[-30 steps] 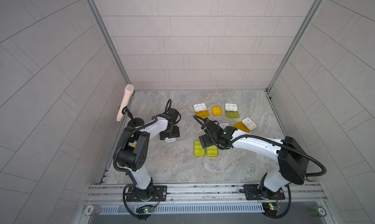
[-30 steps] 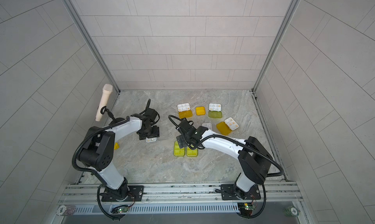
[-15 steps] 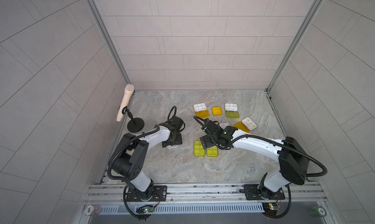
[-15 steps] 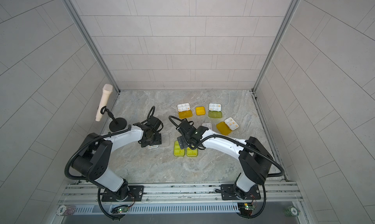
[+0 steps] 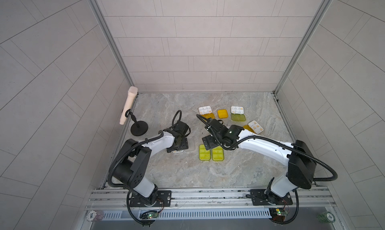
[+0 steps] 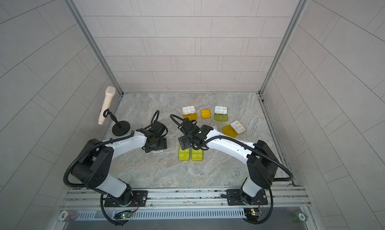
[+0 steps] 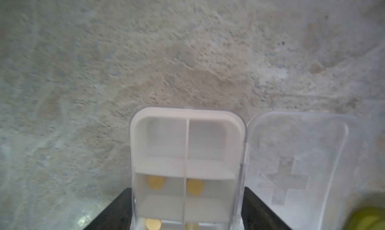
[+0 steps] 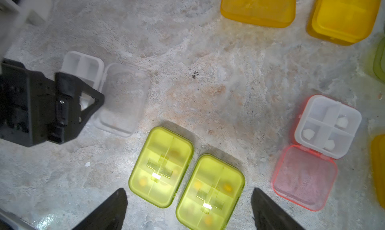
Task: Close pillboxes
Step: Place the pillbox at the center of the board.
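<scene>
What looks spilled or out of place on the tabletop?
A small white fragment lies loose on the grey marble tabletop, near the open clear-lidded white pillbox and a closed yellow-green pillbox; possibly a stray pill piece.

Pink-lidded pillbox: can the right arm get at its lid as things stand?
Likely yes: the right tool hangs open over the closed green pillboxes, and the pink lid lies flat beside them, uncovered.

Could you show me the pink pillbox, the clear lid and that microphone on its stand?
pink pillbox (image 8: 305,177), right wrist view, on its open pink lid.
clear lid (image 7: 284,181), left wrist view, on its cross mark.
microphone (image 5: 127,106), in a top view, on its beige handle.
</scene>
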Available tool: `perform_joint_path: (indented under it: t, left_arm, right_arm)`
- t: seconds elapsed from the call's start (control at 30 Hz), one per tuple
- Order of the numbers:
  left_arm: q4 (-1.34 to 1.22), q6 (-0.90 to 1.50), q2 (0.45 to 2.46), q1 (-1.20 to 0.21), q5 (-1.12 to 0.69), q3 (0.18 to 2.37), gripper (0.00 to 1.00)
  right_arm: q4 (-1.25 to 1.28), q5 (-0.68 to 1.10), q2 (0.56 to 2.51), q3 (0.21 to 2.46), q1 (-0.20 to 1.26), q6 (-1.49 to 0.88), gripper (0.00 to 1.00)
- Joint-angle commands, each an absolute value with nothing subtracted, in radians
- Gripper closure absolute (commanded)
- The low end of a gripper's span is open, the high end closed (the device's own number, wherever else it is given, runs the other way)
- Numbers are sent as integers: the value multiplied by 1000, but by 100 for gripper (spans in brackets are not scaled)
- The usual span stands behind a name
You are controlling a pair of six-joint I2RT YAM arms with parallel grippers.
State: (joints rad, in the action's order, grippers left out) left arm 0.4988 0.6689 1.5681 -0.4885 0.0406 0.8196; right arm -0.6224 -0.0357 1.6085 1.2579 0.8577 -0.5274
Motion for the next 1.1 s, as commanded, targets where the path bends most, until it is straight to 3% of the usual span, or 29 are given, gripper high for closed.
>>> perform_joint_path:
  t: [0.0,0.27,1.07]
  left_arm:
    - [511,667,1525,-497,-13,792,14]
    - [540,661,1379,-496,-4,736,5]
    - [333,831,588,-494,146,406,4]
  right_arm:
    - [-664,0,1630,1293,845,-529,5]
    - [-675,42,1673,1350,836,-555,5]
    - [-624,224,1826,1491,837,-574,6]
